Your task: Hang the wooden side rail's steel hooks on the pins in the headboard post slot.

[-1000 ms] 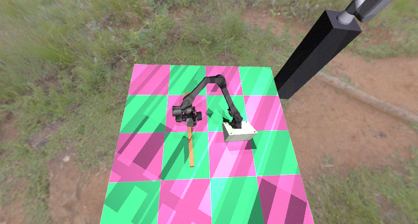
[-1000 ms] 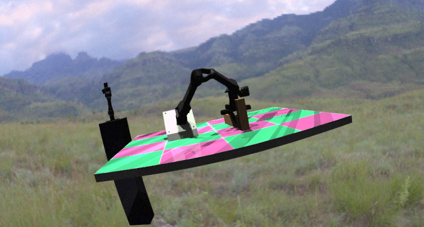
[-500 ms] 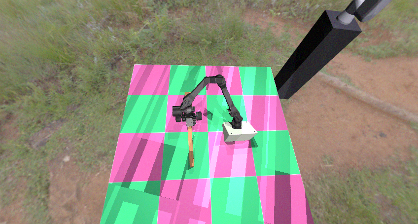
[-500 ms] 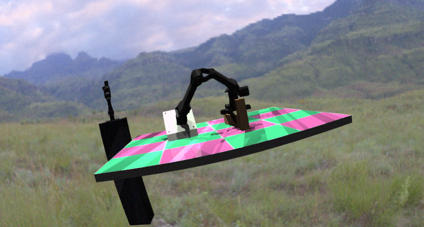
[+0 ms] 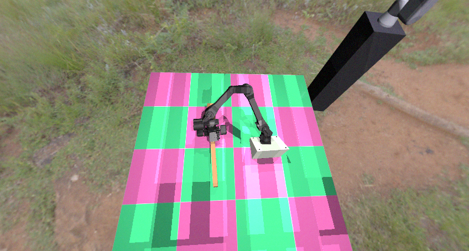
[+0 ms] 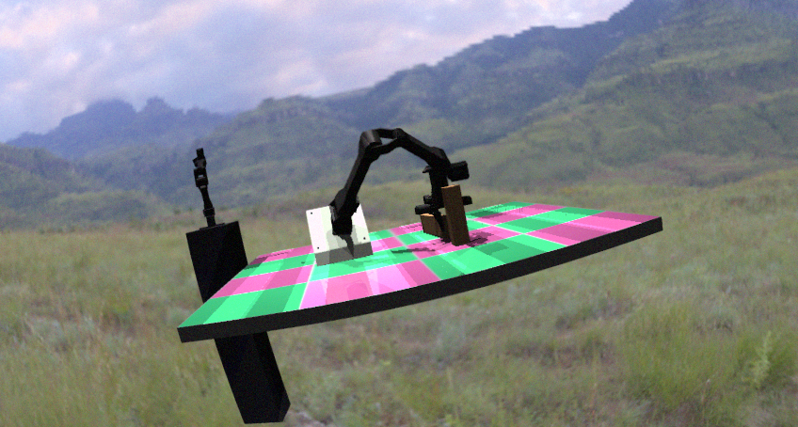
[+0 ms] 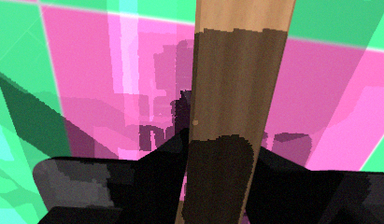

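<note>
The wooden side rail (image 5: 214, 166) (image 6: 430, 224) (image 7: 240, 84) runs away from the post. Its far end appears to be at table level. My gripper (image 5: 213, 137) (image 7: 206, 134) is shut on the rail, with one dark finger on each side of it. In the exterior view the gripper is partly behind the post. The brown headboard post (image 6: 455, 215) stands upright on the table, and its top shows a little beyond the arm in the top view (image 5: 209, 104). The steel hooks, the slot and the pins are hidden, so I cannot tell whether the hooks touch the pins.
The arm arches from its white base block (image 5: 267, 146) (image 6: 337, 229) over to the rail. The tabletop (image 5: 147, 173) (image 6: 604, 221) has pink and green squares with shadows across it. A tall black pillar (image 5: 355, 57) (image 6: 215, 260) carrying another arm stands beyond the table edge.
</note>
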You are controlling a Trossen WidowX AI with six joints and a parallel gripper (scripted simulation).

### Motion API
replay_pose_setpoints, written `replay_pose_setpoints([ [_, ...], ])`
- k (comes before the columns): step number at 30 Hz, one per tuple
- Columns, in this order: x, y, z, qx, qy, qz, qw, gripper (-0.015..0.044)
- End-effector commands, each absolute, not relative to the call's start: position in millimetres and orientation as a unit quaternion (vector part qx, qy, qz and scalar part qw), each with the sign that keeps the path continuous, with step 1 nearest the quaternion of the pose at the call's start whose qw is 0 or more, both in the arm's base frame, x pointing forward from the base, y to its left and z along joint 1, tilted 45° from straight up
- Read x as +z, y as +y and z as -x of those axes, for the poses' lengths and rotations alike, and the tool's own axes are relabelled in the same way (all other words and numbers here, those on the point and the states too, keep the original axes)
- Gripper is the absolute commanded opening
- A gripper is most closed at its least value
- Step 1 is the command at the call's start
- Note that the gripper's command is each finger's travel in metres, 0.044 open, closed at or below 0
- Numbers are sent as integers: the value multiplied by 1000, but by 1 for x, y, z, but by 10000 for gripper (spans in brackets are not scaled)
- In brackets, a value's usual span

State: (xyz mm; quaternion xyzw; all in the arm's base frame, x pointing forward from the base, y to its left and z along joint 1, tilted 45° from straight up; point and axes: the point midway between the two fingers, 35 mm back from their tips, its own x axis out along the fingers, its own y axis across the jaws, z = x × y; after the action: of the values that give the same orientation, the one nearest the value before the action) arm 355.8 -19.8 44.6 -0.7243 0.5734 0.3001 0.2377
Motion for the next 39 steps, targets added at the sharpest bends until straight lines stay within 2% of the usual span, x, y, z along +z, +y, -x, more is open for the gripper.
replay_pose_setpoints([
  [1, 49, -16, -356, 300, 569, 728, 239, 0],
  [39, 53, -12, -355, 300, 569, 728, 239, 0],
])
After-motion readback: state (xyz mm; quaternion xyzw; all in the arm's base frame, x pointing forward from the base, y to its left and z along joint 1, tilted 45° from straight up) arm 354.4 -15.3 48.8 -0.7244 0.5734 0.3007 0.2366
